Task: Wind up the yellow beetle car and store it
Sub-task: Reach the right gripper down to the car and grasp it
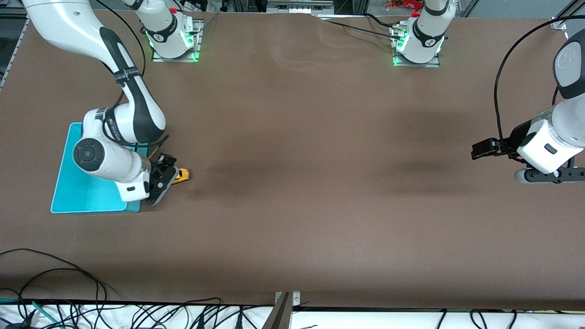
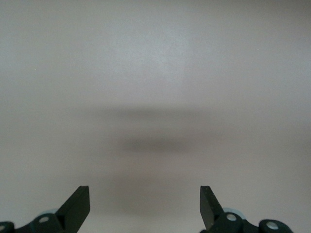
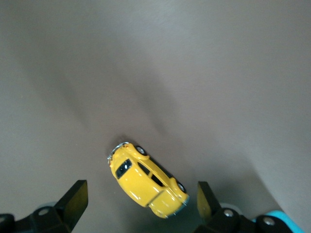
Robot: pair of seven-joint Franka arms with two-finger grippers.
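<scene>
A: The yellow beetle car [image 3: 147,184] sits on the bare table [image 1: 320,183], wheels down, below the spread fingers of the right gripper [image 3: 141,201], touching neither of them. In the front view the car [image 1: 182,175] is just beside the turquoise bin [image 1: 87,192], toward the middle of the table from it.

B: So the right jaws are released, holding nothing?

A: Yes, wide apart with the car lying at a slant below them. The left gripper [image 2: 145,206] is parted and empty too; that arm waits over the brown top at its own end of the table, well apart from everything.

B: How will the car handle?

A: I judge it light, hard and glossy, so likely slippery, and free to roll on its small wheels. The rounded roof offers little purchase. The flatter flanks by the doors look the best place to pinch, but the car lies askew to the fingers, so the wrist may need turning first.

B: Anything you can't make out?

A: The front view hides most of the car under the right gripper. No winding key or knob shows. The bin is partly covered by the arm, and only its corner enters the right wrist view.
</scene>
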